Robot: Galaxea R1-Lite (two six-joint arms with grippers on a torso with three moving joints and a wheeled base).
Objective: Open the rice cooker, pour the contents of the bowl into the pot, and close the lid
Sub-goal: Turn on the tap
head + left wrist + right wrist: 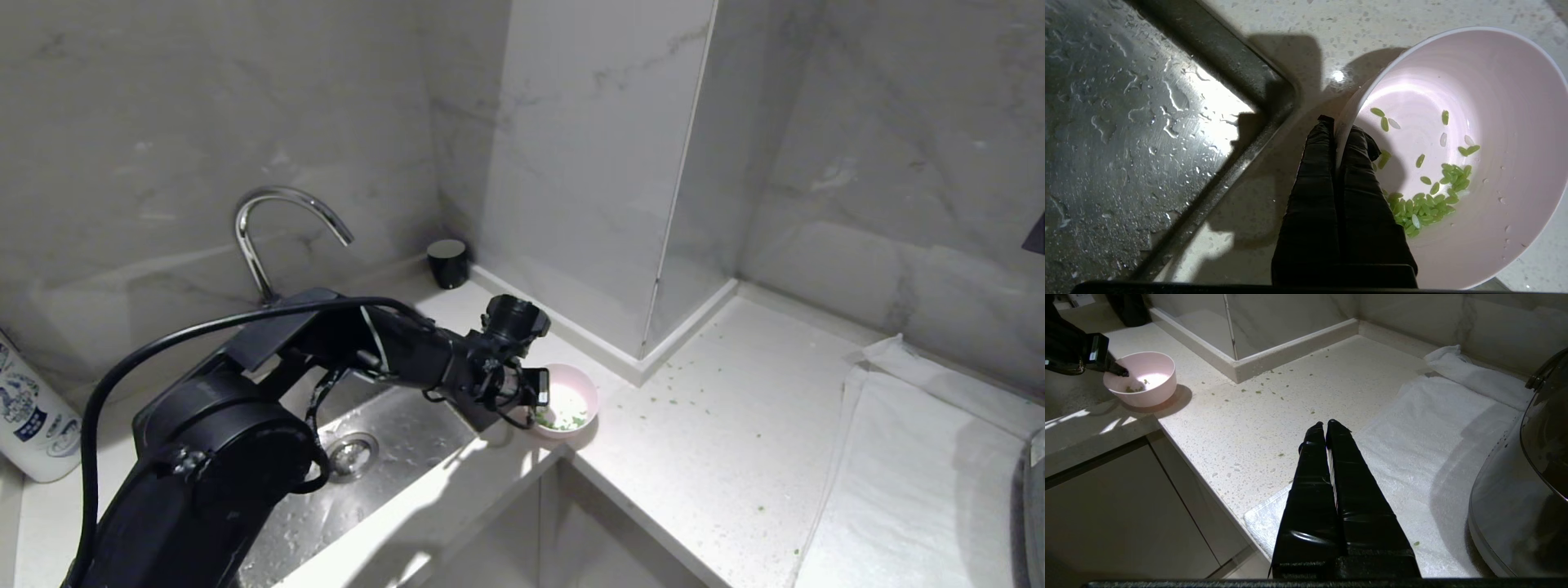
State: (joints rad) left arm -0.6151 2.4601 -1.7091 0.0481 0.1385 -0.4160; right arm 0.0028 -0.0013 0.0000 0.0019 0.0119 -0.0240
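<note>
The left end effector (1341,134) is pinched on the near rim of the bowl (1474,81), one finger inside, at the speckled surface's (718,457) edge beside the sink (392,457). Green contents (1429,200) are scattered inside; marble walls enclose the corner.

Glossy black left arm (245,425), looped black cable (163,343), tapered tape-wrapped fingers (1310,490)
</note>
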